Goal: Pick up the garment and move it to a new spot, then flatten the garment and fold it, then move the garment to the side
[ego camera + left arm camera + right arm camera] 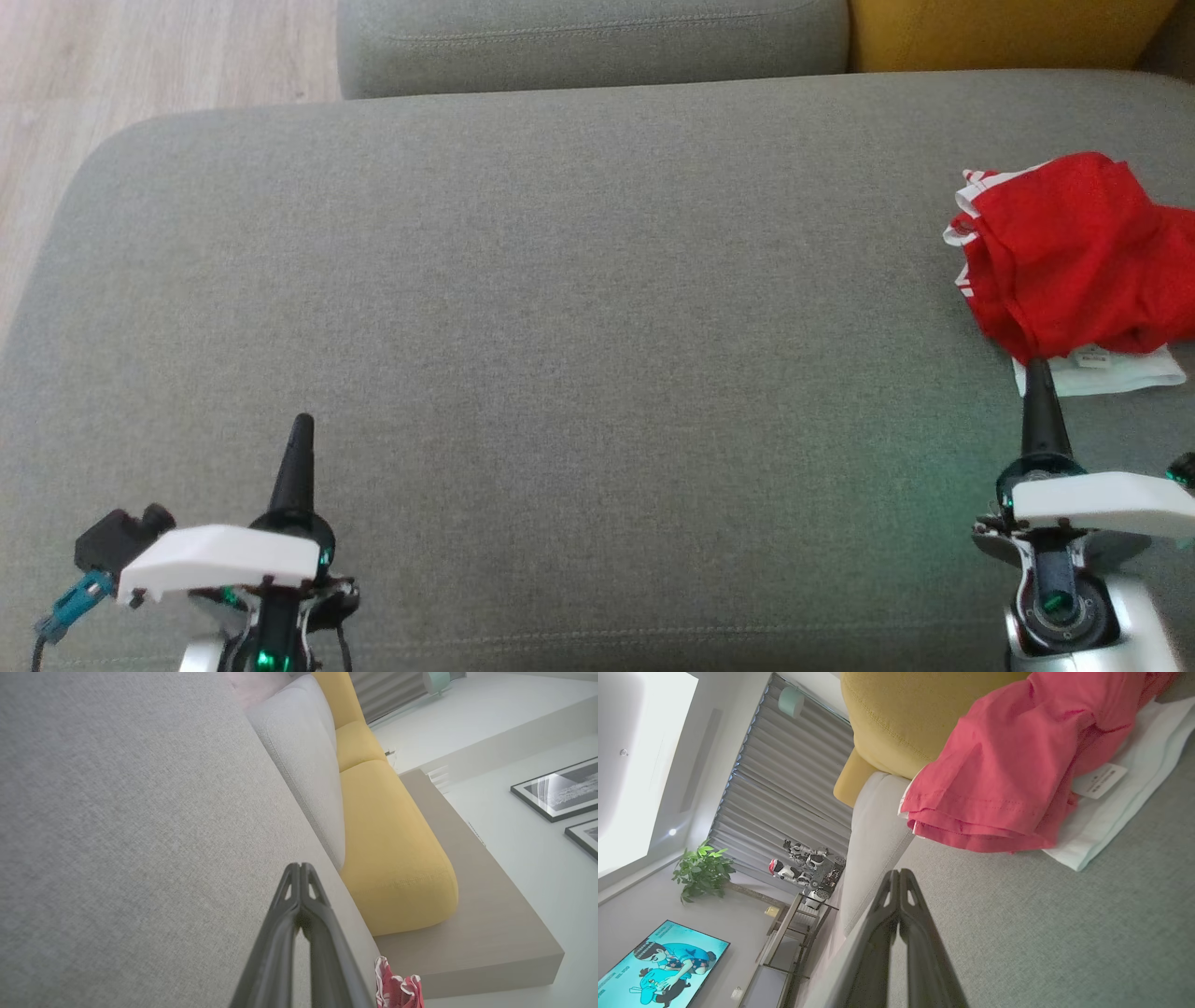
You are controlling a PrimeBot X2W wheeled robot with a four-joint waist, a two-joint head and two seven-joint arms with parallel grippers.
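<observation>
Closed tip to tip and holding nothing, the left gripper (302, 422) and the right gripper (1036, 366) hover over the near part of the grey sofa cushion (560, 308). The crumpled red-and-white garment (1074, 247) lies at the cushion's right side, just beyond the right gripper, which points at its white hem. The left gripper is well apart from it.

light: bright, even daylight | shadows: faint | focus: sharp | wrist views: wide-angle bowed edges
</observation>
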